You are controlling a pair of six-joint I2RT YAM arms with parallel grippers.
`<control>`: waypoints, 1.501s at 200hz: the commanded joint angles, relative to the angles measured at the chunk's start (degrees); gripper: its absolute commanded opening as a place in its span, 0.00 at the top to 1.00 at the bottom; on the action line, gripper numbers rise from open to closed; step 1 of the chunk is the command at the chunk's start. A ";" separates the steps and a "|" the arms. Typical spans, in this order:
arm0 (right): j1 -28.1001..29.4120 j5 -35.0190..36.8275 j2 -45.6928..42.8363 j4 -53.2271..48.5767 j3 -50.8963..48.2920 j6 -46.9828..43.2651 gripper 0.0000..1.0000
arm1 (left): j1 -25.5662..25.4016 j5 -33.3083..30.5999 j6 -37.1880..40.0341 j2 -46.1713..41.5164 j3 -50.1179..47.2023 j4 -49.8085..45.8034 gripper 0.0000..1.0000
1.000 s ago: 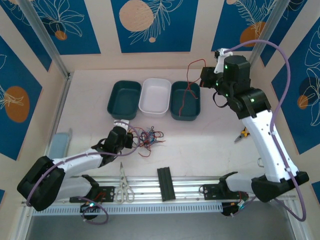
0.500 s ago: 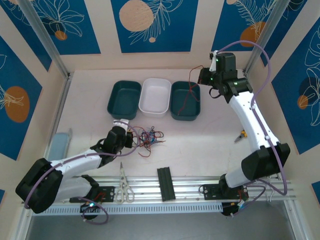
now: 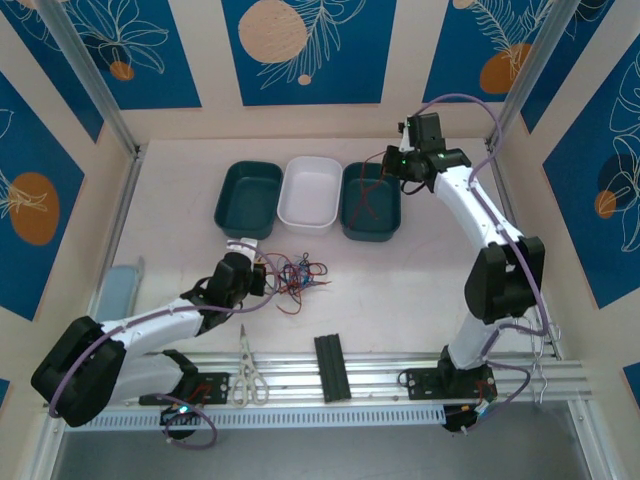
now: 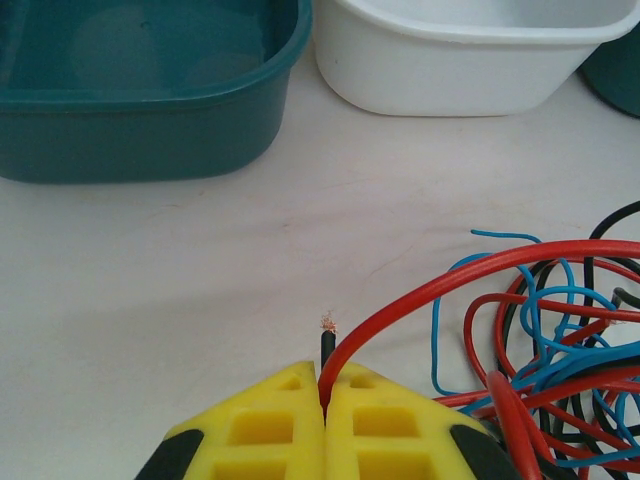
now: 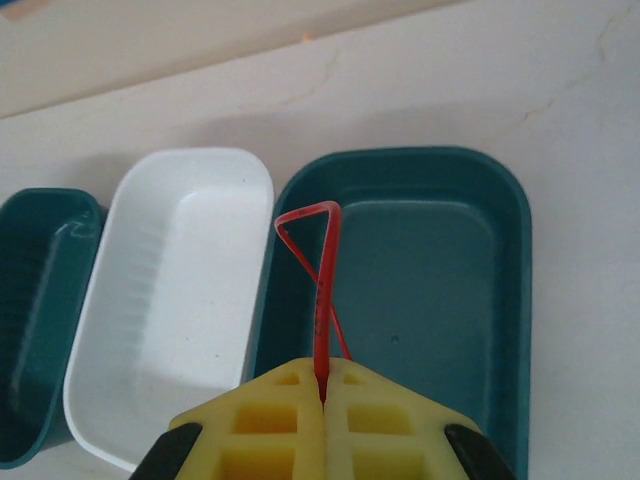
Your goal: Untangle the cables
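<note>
Both wrist views show pinches: left hand (image 4: 324,378) on red cable (image 4: 327,348), right hand (image 5: 324,378) on red cable (image 5: 322,285).

No writing, label, brand mark or number can be read anywhere. The blue wall panels (image 3: 300,50) carry drawn leaves and circles, no lettering.

Trays, total: three, in one row.
Teal trays: two, the left teal tray (image 3: 246,200) and the right teal tray (image 3: 385,222).
White tray (image 3: 310,195): one, between the teal pair.
Cable tangle (image 3: 297,272): one heap. I count three colours (red, blue, black). I cannot tell the number of strands.
Red cable (image 5: 322,290) apart from the heap: one.
My grippers: two, the left gripper (image 4: 323,400) and the right gripper (image 5: 323,390).
Scissors (image 3: 245,375): one pair.
Black bar (image 3: 331,367): one.
</note>
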 commanded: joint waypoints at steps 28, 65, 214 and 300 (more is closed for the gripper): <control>0.14 -0.77 7.53 -6.58 4.34 3.94 1.00 | 0.54 0.97 -0.32 -0.14 0.13 -0.77 1.00; 0.82 2.62 13.81 -12.37 8.53 2.53 1.00 | 0.54 1.12 -0.41 0.46 0.21 -0.49 1.00; 2.92 8.16 26.36 -19.00 22.95 -3.19 0.67 | 0.59 2.55 -0.95 -0.56 0.13 -0.11 0.97; 3.26 6.77 14.96 -19.02 16.49 -1.82 0.39 | 0.57 3.74 -1.33 -1.80 0.84 -0.44 0.85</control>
